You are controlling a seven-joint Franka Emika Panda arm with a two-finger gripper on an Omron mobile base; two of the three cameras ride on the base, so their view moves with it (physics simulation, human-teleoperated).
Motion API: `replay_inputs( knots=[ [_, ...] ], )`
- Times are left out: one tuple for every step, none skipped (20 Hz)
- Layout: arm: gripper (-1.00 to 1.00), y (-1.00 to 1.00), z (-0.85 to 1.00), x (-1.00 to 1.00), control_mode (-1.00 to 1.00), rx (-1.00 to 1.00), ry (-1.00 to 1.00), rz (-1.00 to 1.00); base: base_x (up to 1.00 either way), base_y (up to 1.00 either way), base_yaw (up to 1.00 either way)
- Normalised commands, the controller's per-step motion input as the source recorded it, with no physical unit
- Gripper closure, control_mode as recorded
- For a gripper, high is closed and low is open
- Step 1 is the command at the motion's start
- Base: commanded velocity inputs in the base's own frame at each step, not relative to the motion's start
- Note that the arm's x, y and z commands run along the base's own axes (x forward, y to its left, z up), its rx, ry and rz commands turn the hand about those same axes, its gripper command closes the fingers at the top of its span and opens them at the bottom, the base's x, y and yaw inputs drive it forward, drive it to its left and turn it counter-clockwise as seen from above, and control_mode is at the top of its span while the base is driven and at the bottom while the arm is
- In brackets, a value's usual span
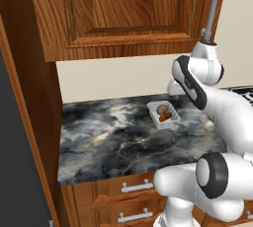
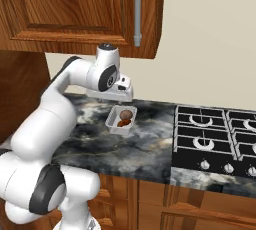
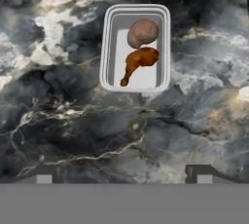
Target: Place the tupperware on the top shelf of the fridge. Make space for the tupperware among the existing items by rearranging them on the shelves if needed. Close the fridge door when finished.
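Hovering above the tupperware (image 3: 135,47) on the marble counter (image 3: 58,116), hand (image 3: 121,174) pointing down, fingers spread wide, nothing held.

The tupperware (image 3: 135,47), an open whitish tub holding a round brown lump and an orange-brown drumstick-shaped piece, sits flat on the counter (image 3: 63,121).

The white arm (image 2: 55,109) is raised from the base, bent at a dark elbow joint and reached forward, with the wrist turned so that the hand is pointed straight down. The gripper (image 3: 121,172) is held above the countertop (image 3: 58,121), near its back edge. Its two dark fingertips (image 3: 41,174) are spread wide apart, and nothing is held between them.
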Motion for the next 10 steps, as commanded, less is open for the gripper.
replay_inputs(
  knots=[
    [-1.00, -0.51, -0.49, 0.32, -1.00, 0.00, 0.16, 0.00, 0.00, 0.00, 0.00],
    [-1.00, -0.47, -0.42, 0.36, -1.00, 0.00, 0.20, 0.00, 0.00, 0.00, 0.00],
    [-1.00, -0.36, -0.34, 0.34, -1.00, 0.00, 0.21, 0.00, 0.00, 0.00, 0.00],
    [-1.00, -0.24, -0.36, 0.33, -1.00, -0.02, 0.20, 0.00, 0.00, 0.00, 0.00],
    [-1.00, -0.14, -0.36, 0.26, -1.00, -0.04, 0.15, 0.00, 0.00, 0.00, 0.00],
    [-1.00, -0.06, -0.41, 0.18, -1.00, -0.05, 0.09, 0.00, 0.00, 0.00, 0.00],
    [-1.00, -0.01, -0.56, 0.07, -1.00, -0.06, 0.01, -0.03, 0.00, 0.00, 0.00],
    [-1.00, 0.00, -0.63, 0.00, -1.00, -0.04, 0.00, -0.07, 0.00, 0.00, 0.00],
    [-1.00, 0.00, -0.64, 0.00, -1.00, -0.02, 0.00, -0.09, 0.00, 0.00, 0.00],
    [-1.00, 0.00, -0.66, 0.00, -1.00, 0.00, 0.00, -0.15, 0.00, 0.00, 0.00]
  ],
)
